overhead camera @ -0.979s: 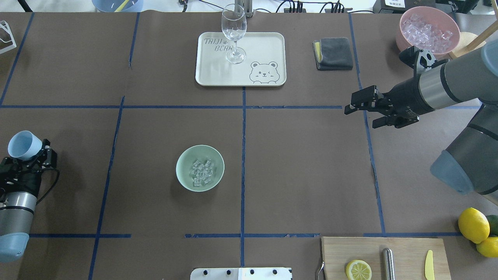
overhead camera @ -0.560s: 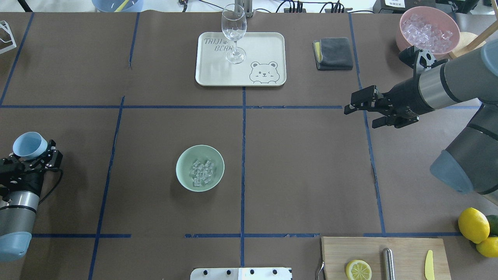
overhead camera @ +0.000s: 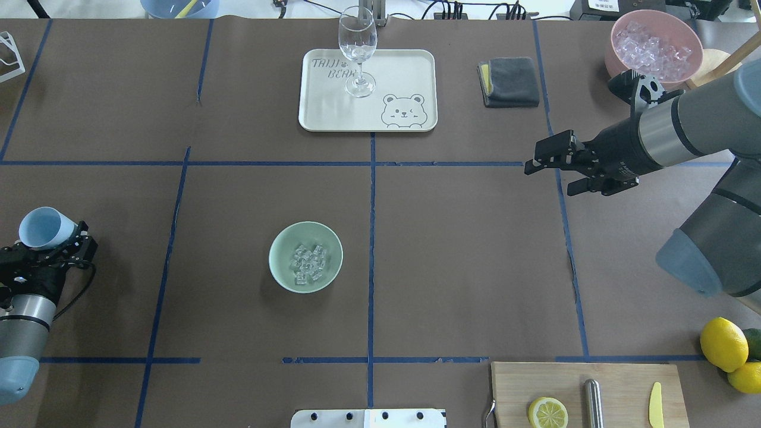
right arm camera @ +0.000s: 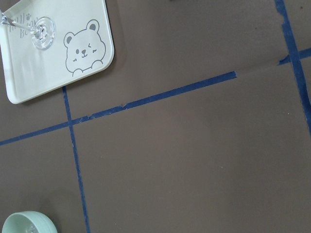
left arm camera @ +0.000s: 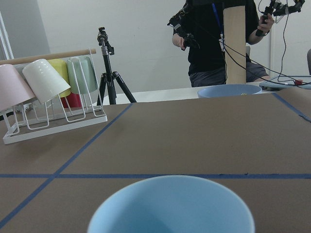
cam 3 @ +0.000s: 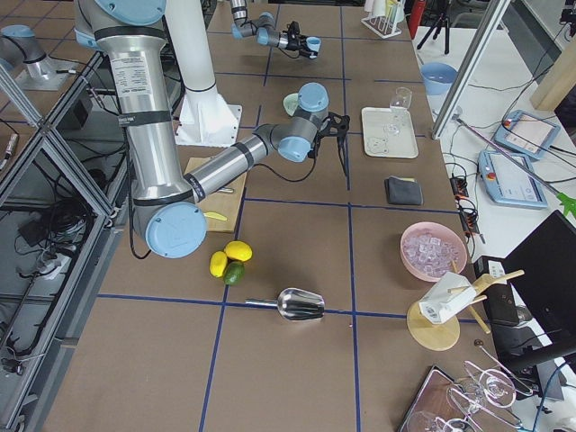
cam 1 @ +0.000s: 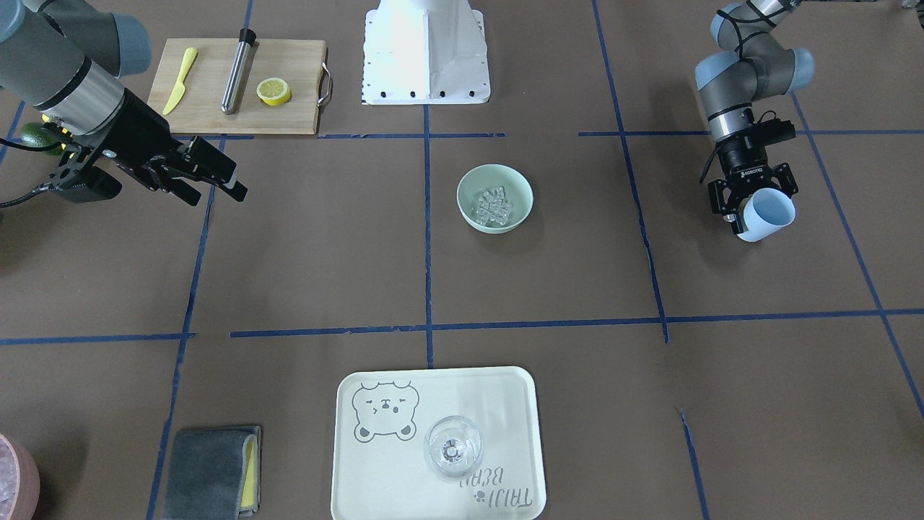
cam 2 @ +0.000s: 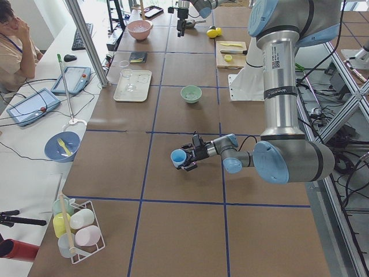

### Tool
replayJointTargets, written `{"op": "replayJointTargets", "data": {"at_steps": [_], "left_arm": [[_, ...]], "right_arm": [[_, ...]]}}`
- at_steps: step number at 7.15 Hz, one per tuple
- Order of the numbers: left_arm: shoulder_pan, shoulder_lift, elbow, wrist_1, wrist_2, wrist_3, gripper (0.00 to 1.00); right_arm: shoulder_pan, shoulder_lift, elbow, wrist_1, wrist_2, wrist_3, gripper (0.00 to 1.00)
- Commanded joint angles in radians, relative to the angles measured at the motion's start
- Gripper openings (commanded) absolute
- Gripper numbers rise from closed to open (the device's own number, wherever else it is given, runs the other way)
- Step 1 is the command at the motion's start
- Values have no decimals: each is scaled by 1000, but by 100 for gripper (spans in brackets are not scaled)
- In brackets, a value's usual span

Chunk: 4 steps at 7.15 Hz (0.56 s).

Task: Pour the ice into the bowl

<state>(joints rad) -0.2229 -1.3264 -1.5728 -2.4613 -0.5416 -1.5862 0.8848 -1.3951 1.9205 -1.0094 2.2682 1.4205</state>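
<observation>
The mint-green bowl (overhead camera: 282, 252) stands left of the table's centre and holds a small heap of clear ice (overhead camera: 308, 263). It also shows in the front view (cam 1: 471, 186) with the ice (cam 1: 494, 204). My left gripper (overhead camera: 52, 239) is at the table's far left, well away from the bowl. It is open around a pale blue cup (overhead camera: 43, 227) that lies tilted on its side. The cup's rim fills the bottom of the left wrist view (left arm camera: 170, 206). My right gripper (overhead camera: 550, 178) is open and empty, hovering over the right half of the table.
A pink container of ice (overhead camera: 654, 44) stands at the far right back. A cream tray (overhead camera: 404, 65) with a wine glass (overhead camera: 358, 47) is at the back centre, with a grey cloth (overhead camera: 510, 81) beside it. A cutting board (overhead camera: 618, 380) and lemons (overhead camera: 722, 343) sit front right.
My left gripper with the blue cup has drawn slightly back toward the robot, and the cup has changed its tilt. My right arm has barely moved.
</observation>
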Motion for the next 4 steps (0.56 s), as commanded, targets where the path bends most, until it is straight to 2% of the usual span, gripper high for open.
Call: {"op": "replayJointTargets", "data": {"at_steps": [1, 2, 4], "left_arm": [[28, 89, -138, -7, -134, 67, 100], [30, 120, -183, -10, -173, 87, 100], [36, 150, -203, -11, -179, 95, 100]], "right_arm": [[-1, 1, 0, 0, 2, 11, 100], [-1, 1, 2, 0, 2, 12, 100], [-1, 1, 2, 0, 4, 12, 100]]}}
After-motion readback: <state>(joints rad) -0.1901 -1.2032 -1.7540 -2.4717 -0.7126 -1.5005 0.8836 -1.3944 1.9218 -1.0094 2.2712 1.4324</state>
